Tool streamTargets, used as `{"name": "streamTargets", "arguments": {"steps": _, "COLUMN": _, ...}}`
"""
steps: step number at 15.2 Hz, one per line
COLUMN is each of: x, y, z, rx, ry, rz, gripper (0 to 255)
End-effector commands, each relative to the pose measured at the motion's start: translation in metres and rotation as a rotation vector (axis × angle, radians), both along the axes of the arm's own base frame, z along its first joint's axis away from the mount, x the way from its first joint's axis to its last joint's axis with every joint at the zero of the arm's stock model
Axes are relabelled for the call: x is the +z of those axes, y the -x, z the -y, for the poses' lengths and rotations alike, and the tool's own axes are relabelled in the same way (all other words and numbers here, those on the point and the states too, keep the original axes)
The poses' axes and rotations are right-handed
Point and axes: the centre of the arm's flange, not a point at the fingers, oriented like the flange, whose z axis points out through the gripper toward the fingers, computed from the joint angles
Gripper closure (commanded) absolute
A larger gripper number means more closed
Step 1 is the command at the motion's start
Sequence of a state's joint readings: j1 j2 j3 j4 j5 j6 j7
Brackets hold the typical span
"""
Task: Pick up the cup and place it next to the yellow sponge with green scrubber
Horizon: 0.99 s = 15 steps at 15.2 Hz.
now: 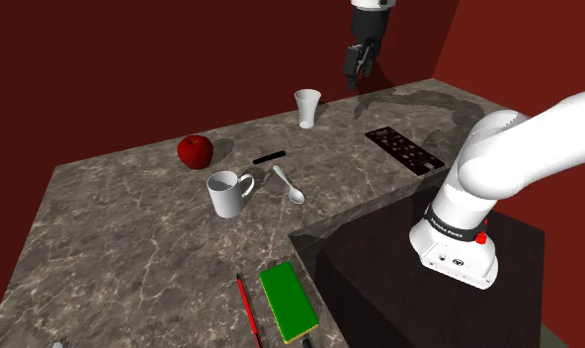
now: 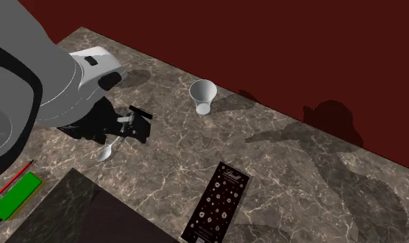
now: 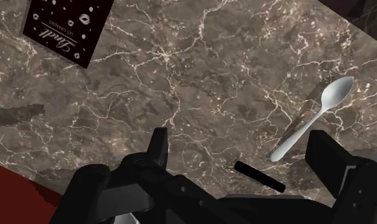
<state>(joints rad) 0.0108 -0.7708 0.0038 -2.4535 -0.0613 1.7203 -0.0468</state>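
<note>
The end effector (image 3: 241, 137) hangs high over the marble surface (image 1: 113, 227), pointing down, its 2 black fingers (image 3: 158, 149) spread wide apart with nothing between them. In the shoulder view the end effector (image 1: 358, 71) drops in from the top edge against the dark red wall (image 1: 132, 59). The white arm (image 1: 498, 158) rises from the dark stand (image 1: 419, 297) and arcs up out of that picture.

Beneath the fingers, on the surface, lie a short black stick (image 3: 260, 177) and a white spoon (image 3: 314, 118).

The cup (image 1: 307, 107), white, tapered and without a handle, stands upright near the wall, untouched and well apart from the end effector.

- In the shoulder view, the stick (image 1: 269, 156) and spoon (image 1: 290, 185) lie down and left of the cup.
- A white mug (image 1: 226, 193) stands beyond the spoon from the cup.
- A red apple (image 1: 195, 150) sits further to the cup's left.
- A dark Lindt chocolate box (image 1: 404, 148) lies flat to the cup's right.
- The sponge (image 1: 288, 302), green on top with a yellow edge, lies far from the cup at the surface's near edge, with a red pencil (image 1: 247, 308) just beside it.
</note>
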Motion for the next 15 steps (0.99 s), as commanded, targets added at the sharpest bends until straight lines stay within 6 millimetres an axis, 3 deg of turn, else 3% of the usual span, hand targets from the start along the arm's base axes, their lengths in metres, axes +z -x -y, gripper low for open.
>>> {"name": "streamTargets", "arguments": {"steps": 1, "x": 0.000, "y": 0.000, "z": 0.000, "rx": 0.000, "ry": 0.000, "rz": 0.000, "gripper": 0}}
{"name": "streamTargets", "arguments": {"steps": 15, "x": -0.091, "y": -0.144, "z": 0.041, "rx": 0.053, "ry": 0.128, "rz": 0.038, "gripper": 0}}
